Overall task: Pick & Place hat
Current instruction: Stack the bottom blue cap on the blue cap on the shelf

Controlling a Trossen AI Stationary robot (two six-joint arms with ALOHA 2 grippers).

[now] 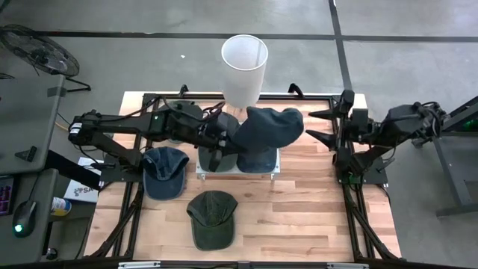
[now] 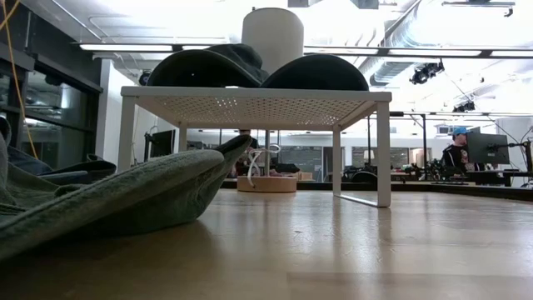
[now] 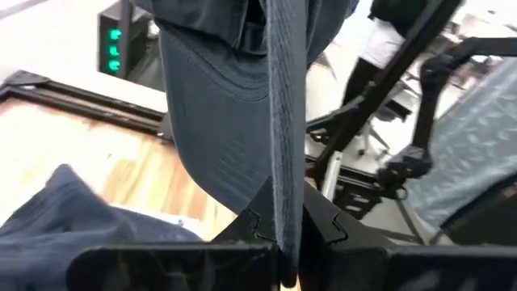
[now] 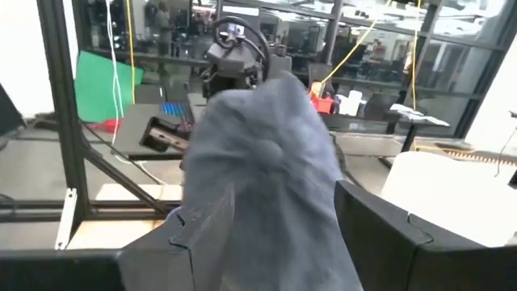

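The left gripper [image 1: 233, 143] is clenching the brim of a dark blue hat [image 1: 265, 128], which is held up above the white rack [image 1: 202, 170] near the table's [image 1: 314, 217] far edge. The right gripper [image 1: 321, 125] is standing released beside the right edge. A blue cap [image 1: 164, 170] and a green cap [image 1: 211, 217] are lying nearer the front edge.

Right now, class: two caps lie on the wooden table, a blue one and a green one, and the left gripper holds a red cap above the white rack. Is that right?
Not quite: the high view shows the held cap is dark blue-grey, not red. The left gripper holds it above the white rack, while the blue cap and green cap lie on the wooden table.
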